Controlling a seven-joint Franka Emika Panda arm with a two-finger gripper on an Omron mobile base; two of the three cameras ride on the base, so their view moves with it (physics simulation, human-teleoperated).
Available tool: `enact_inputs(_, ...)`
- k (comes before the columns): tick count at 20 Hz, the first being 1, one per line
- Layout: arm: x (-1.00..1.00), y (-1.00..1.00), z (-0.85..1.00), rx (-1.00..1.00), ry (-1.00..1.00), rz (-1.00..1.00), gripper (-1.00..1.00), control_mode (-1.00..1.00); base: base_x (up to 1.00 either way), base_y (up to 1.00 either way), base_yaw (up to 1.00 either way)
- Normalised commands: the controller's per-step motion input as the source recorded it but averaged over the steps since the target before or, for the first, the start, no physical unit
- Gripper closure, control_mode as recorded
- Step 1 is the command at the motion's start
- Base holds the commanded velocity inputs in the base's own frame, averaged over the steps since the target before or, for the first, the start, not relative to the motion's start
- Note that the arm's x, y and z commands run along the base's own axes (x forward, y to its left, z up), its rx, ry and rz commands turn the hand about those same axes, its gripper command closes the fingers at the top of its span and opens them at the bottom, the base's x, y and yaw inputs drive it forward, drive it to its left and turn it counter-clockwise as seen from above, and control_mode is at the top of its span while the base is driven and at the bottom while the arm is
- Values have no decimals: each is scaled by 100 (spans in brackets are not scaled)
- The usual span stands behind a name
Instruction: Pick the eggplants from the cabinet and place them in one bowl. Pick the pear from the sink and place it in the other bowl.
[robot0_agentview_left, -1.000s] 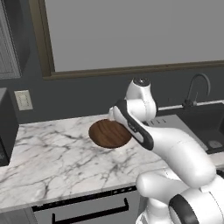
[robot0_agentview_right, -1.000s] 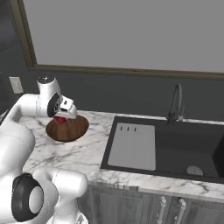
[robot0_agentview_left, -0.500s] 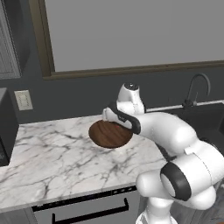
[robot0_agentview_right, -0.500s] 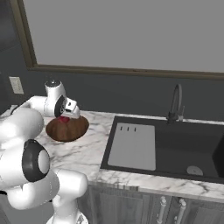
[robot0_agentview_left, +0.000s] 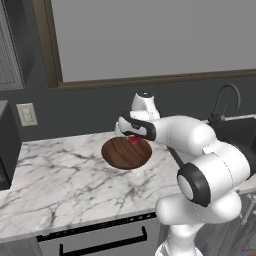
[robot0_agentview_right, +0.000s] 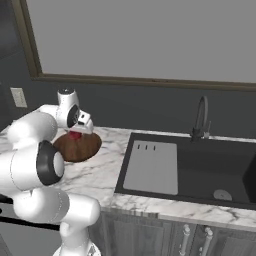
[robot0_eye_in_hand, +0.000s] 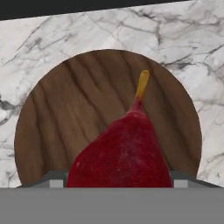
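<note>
Gripper (robot0_eye_in_hand: 118, 183) is clamped on the red pear (robot0_eye_in_hand: 120, 153), hanging right over the dark wooden bowl (robot0_eye_in_hand: 65, 113) on the marble counter (robot0_agentview_left: 50, 175), stem toward 12 o'clock, lined up so a drop lands inside.

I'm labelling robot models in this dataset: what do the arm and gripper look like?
A glossy white arm of thick rounded segments, with dark grey round caps at its joints. The white gripper has a black band on its hand and small dark grey finger tips. No cables or markings show.

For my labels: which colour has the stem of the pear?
Yellow-orange stem; the pear is deep red. Hand view shows it best.
</note>
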Motion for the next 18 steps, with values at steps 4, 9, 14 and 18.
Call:
enact_inputs(4, 0, 2, -26, 0, 0, 0, 100, -100, 0, 0, 0)
enact_inputs(9, 0, 5, -51, 0, 0, 0, 100, -100, 0, 0, 0)
enact_inputs(14, 0, 0, -27, 0, 0, 0, 100, -100, 0, 0, 0)
enact_inputs(18, 3, 0, -2, 0, 0, 0, 100, -100, 0, 0, 0)
